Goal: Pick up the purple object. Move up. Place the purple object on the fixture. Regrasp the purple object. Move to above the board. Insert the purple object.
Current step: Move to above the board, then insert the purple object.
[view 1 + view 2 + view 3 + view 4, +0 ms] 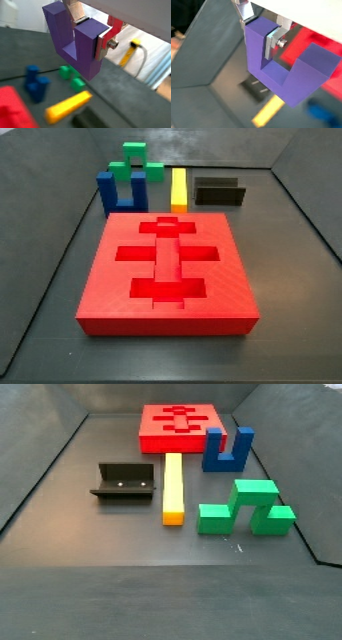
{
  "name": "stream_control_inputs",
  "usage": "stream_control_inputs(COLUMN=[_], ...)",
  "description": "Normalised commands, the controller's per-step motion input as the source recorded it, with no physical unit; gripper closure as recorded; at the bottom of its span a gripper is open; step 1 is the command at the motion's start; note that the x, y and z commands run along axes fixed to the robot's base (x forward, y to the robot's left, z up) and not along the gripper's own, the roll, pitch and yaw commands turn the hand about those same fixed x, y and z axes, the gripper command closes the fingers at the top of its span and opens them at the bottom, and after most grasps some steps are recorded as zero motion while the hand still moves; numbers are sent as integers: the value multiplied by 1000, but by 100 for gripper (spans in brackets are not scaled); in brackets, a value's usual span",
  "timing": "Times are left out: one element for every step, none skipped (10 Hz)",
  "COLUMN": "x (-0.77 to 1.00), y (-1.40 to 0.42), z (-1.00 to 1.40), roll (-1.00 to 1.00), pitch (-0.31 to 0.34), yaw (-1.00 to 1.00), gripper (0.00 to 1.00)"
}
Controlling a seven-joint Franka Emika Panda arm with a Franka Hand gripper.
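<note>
Hanging well above the floor, the small purple-violet plastic U-shaped block (75, 44) is clenched in the claw (92, 31), whose flat silver fingers (105, 39) pinch one of its two prongs; both wrist views show this, with the second prong and the joining base free. Neither side view shows the claw or this piece at all, so both seem to be up out of those frames.

To my eye the block looks rigid and light, with smooth, flat faces that might slide if the pinch is off-centre. With one prong held, the weight hangs to one side, so it could twist between the pads. The prong's broad flat sides look like the sound place to hold it.

Below, the surface is a dark grey, matte floor (80, 574) boxed in by low dark walls. In a side view the low black L-shaped fixture (130, 482) sits at left centre of the frame, just beside the long yellow bar (173, 486). The large flat red board with darker cross-shaped recesses (183, 427) lies at the upper middle, the royal-blue U-shaped block (229, 451) near its right, and the green stepped block (247, 506) at right centre. Open floor lies left of and in front of the fixture, though the yellow bar crowds its right side.
</note>
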Motion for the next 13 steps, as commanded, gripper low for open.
stream_control_inputs(x=[-1400, -878, -531, -294, -186, -122, -89, -70, -47, -29, 20, 171, 77], y=[-1316, -798, -458, -238, -138, -50, -8, 7, 2, 7, 0, -17, -111], z=[243, 144, 79, 45, 34, 14, 5, 3, -1, 2, 0, -94, -286], roll=[-1000, -1000, -1000, -1000, -1000, -1000, -772, -545, -363, -205, 0, -23, -93], pitch=[44, 50, 53, 56, 49, 34, 13, -3, -13, -13, 0, -26, -107], yaw=[-71, -68, -63, -60, -56, -46, -35, -21, -14, -10, 0, -63, 0], gripper=[100, 100, 100, 100, 100, 100, 100, 100, 100, 100, 100, 100, 100])
